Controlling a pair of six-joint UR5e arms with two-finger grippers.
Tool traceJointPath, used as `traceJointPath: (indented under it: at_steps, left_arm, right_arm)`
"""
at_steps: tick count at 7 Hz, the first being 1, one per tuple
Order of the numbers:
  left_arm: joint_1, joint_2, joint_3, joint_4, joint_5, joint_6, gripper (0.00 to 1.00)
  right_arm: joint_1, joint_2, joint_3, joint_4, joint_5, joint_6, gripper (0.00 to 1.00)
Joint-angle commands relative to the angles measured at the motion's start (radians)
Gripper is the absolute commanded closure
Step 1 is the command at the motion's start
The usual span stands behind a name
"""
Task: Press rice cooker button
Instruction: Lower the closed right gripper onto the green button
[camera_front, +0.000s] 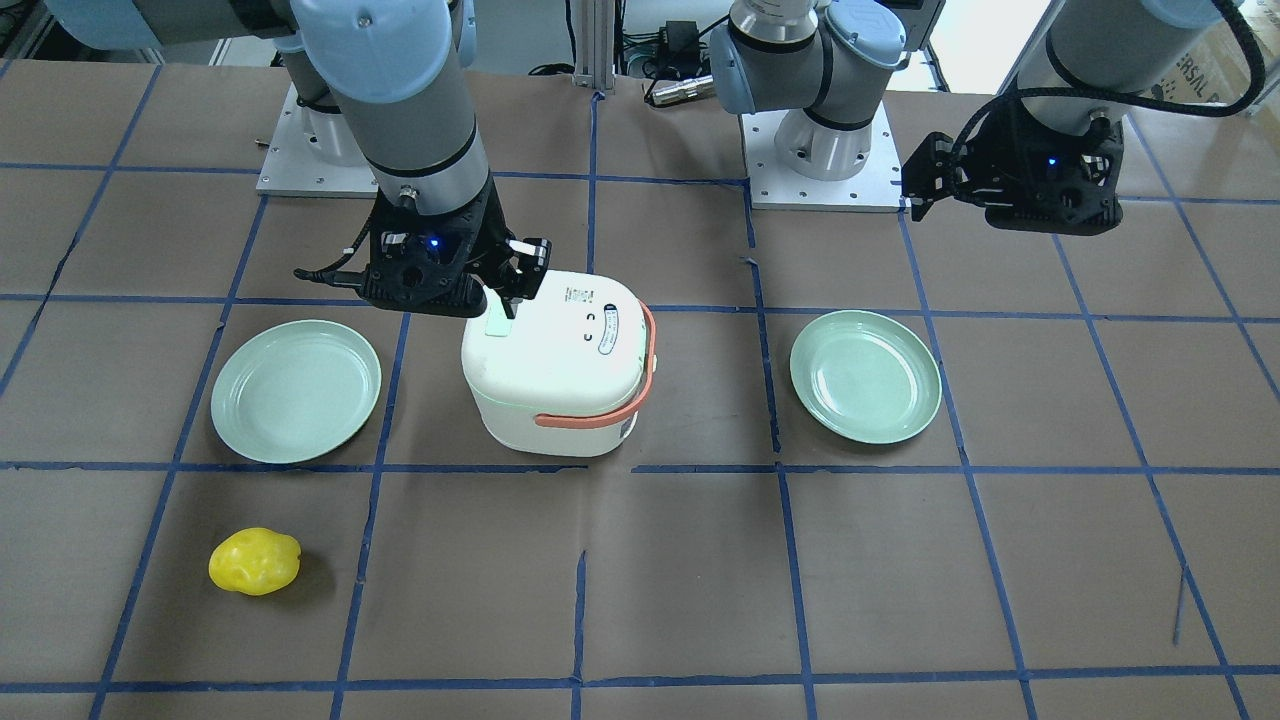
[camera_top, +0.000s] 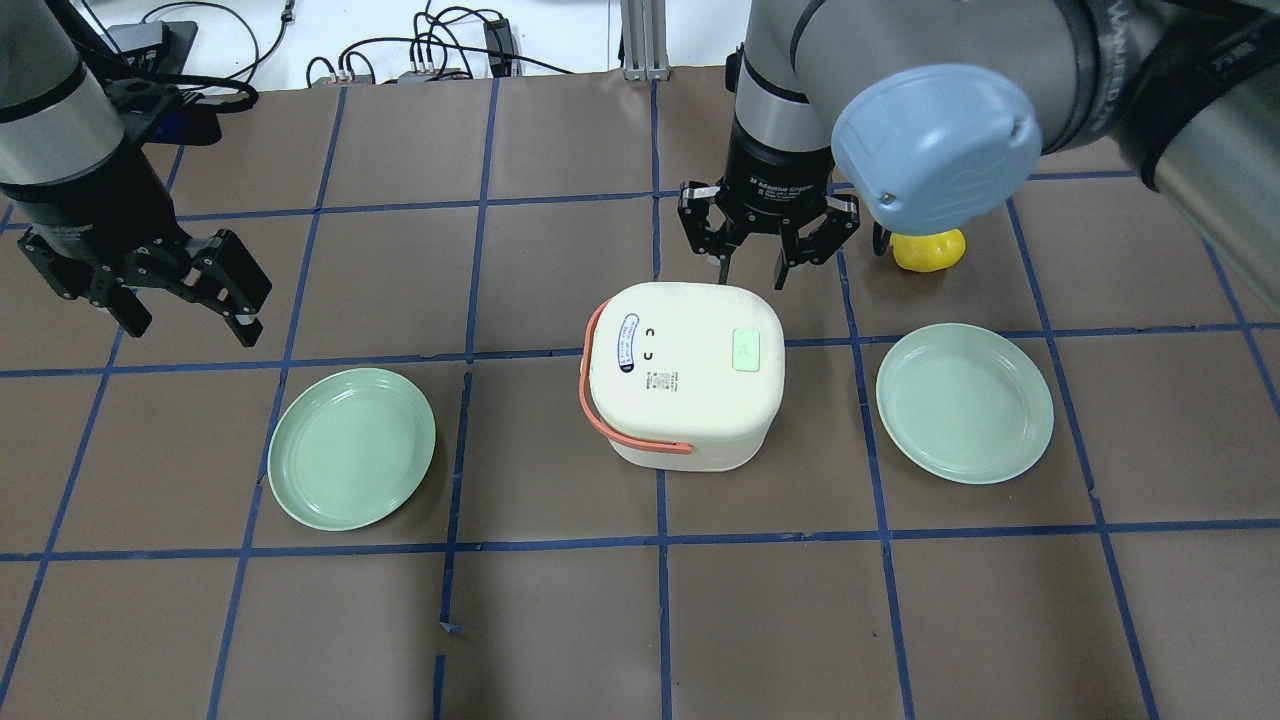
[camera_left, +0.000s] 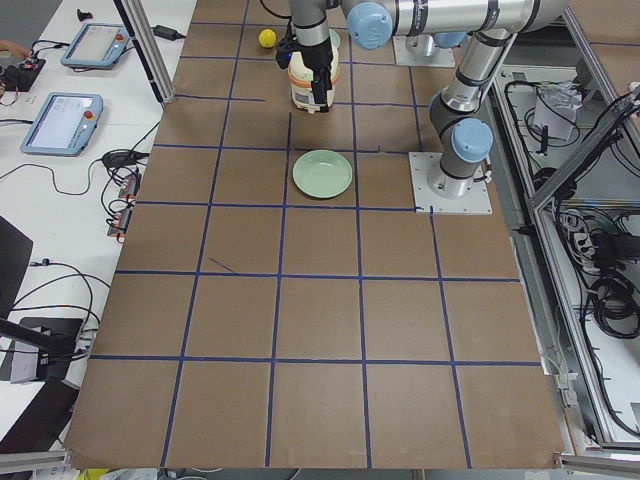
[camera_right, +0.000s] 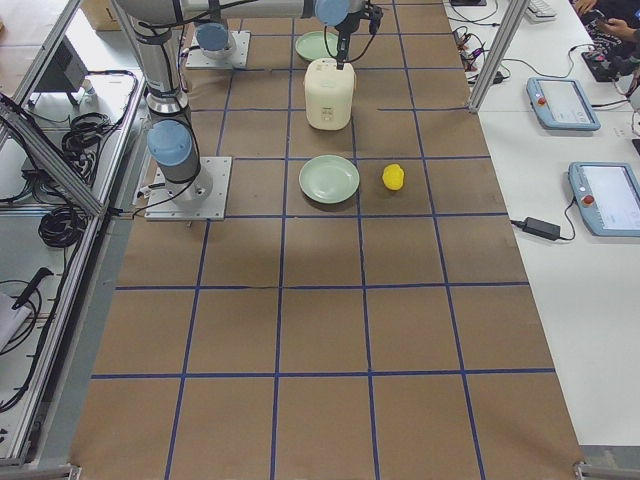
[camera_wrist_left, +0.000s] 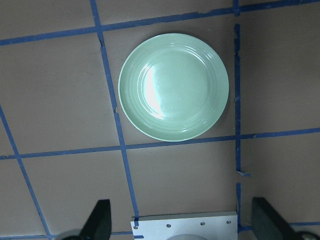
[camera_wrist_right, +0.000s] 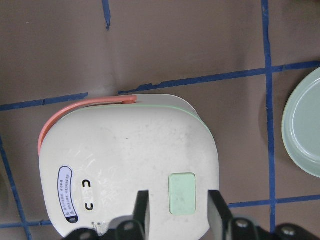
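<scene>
A white rice cooker (camera_top: 680, 400) with an orange handle stands mid-table, also in the front view (camera_front: 560, 380). Its pale green button (camera_top: 746, 351) is on the lid, near the edge closest to my right gripper. My right gripper (camera_top: 753, 275) is open and hangs above that edge. In the right wrist view its two fingers (camera_wrist_right: 141, 207) straddle the button (camera_wrist_right: 182, 192) from above, with no contact that I can see. My left gripper (camera_top: 190, 325) is open and empty, far off on the left, above bare table.
Two pale green plates lie either side of the cooker, one on the left (camera_top: 351, 447) and one on the right (camera_top: 965, 402). A yellow fruit (camera_top: 930, 250) sits beyond the right plate, behind my right arm. The left wrist view shows the left plate (camera_wrist_left: 173, 86) and a mounting plate (camera_wrist_left: 185, 225).
</scene>
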Motion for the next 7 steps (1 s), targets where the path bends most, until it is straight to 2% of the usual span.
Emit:
traceJointPath:
  at_steps: [1,4,7]
  left_arm:
    - [0.0,0.0,0.0,0.0,0.0,0.0,0.0]
    - [0.0,0.0,0.0,0.0,0.0,0.0,0.0]
    - [0.0,0.0,0.0,0.0,0.0,0.0,0.0]
  right_arm:
    - [0.001,0.018,0.047,-0.012,0.009,-0.007,0.87]
    - [0.001,0.02,0.075,-0.01,0.009,-0.008,0.87]
    - [0.001,0.018,0.11,-0.061,0.012,-0.001,0.87]
